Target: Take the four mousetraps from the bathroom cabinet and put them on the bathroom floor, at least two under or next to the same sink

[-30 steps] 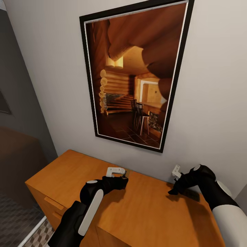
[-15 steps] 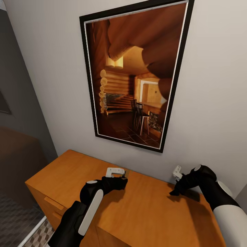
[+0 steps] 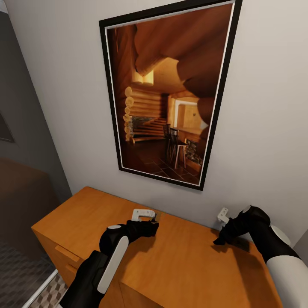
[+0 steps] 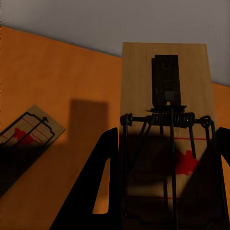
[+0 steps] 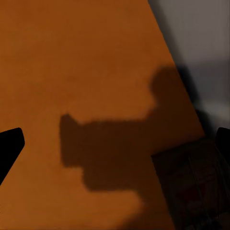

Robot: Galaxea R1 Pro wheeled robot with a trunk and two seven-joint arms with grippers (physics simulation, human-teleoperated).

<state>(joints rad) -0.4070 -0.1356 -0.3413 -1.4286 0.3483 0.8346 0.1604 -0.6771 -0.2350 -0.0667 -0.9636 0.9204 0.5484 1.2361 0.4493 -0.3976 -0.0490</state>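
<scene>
Nearest the camera in the head view, the two black-and-white arms are reaching over the top of the orange-brown cabinet (image 3: pixel 179 265), whose drawer fronts are showing at the lower left beside a strip of cube-patterned bathroom floor (image 3: pixel 45 295). The left gripper (image 3: pixel 149 223) is hanging above the middle of the cabinet top, and in the left wrist view its black fingers (image 4: pixel 98 191) are pinching a mousetrap (image 4: pixel 165 124) between them, the wooden board with its coiled spring and red mark standing out past the fingertips. Off to one side in that same view, a second mousetrap (image 4: pixel 29 132) is lying flat on the cabinet top, partly in shadow. The right gripper (image 3: pixel 222 239) is hovering near the cabinet's far right corner; in the right wrist view its fingers are sitting spread wide at the frame's edges with nothing between them, and a third mousetrap (image 5: pixel 191 187) is lying in dark shadow at the cabinet's edge by the wall. Farther back, a black-framed picture (image 3: pixel 167 90) of a log-cabin interior is hanging on the pale wall (image 3: pixel 265 107).
</scene>
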